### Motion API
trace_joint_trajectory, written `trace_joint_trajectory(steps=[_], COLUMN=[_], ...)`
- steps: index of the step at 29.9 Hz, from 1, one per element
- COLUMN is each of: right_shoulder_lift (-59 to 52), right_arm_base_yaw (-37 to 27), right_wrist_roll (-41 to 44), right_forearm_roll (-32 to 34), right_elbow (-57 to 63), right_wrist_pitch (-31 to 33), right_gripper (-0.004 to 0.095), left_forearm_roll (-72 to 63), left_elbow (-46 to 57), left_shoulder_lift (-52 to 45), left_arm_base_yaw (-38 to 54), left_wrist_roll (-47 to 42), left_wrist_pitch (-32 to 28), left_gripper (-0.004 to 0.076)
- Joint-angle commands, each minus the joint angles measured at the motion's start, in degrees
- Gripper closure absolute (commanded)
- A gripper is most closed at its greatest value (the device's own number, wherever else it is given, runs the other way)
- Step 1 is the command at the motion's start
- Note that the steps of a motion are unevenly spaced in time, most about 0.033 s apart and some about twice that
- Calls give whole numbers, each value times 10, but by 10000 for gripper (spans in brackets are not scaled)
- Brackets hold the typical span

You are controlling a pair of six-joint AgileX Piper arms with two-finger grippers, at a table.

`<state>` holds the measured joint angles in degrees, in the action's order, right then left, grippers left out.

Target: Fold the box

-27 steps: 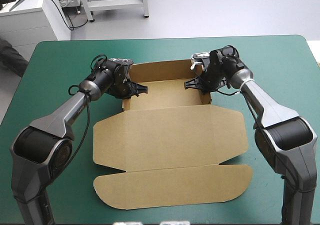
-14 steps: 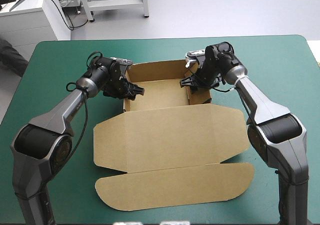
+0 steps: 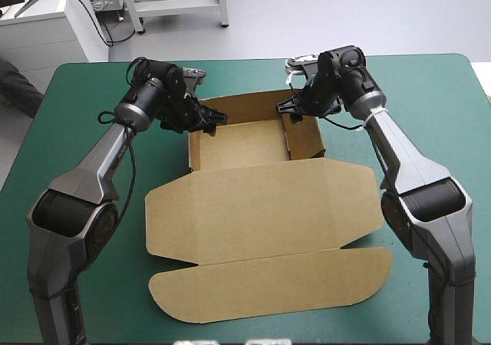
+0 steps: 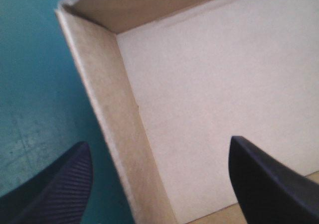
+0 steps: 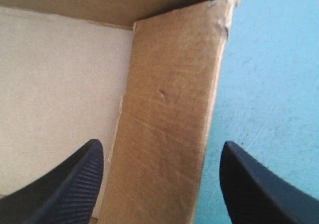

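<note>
High view: the box is an open tray, lid flat; left gripper and right gripper stand at its side walls. Left wrist view: fingers wide apart, empty, the left wall between them. Right wrist view: fingers likewise spread around the right wall (leaning outward, I judge); setting the walls seems the step in hand; next, each pair should lift away from its wall.
</note>
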<state>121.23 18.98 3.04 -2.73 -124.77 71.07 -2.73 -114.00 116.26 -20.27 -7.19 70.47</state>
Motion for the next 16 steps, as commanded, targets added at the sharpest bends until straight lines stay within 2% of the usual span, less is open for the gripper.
trace_joint_trajectory(steps=[1,8,16], right_shoulder_lift=[-64,-121,-161], right_arm_base_yaw=[-1,-1,-1], right_wrist_roll=[-2,-2,5], right_forearm_roll=[6,9,32], right_elbow=[-25,-25,-25], right_wrist_pitch=[6,6,6], right_gripper=[286,287,287], left_forearm_roll=[0,27,32], left_elbow=[-37,-47,-47], left_shoulder_lift=[-61,-164,-343], left_arm_base_yaw=[-3,-3,-3], left_wrist_roll=[3,30,72], left_wrist_pitch=[37,37,37], left_gripper=[182,189,329])
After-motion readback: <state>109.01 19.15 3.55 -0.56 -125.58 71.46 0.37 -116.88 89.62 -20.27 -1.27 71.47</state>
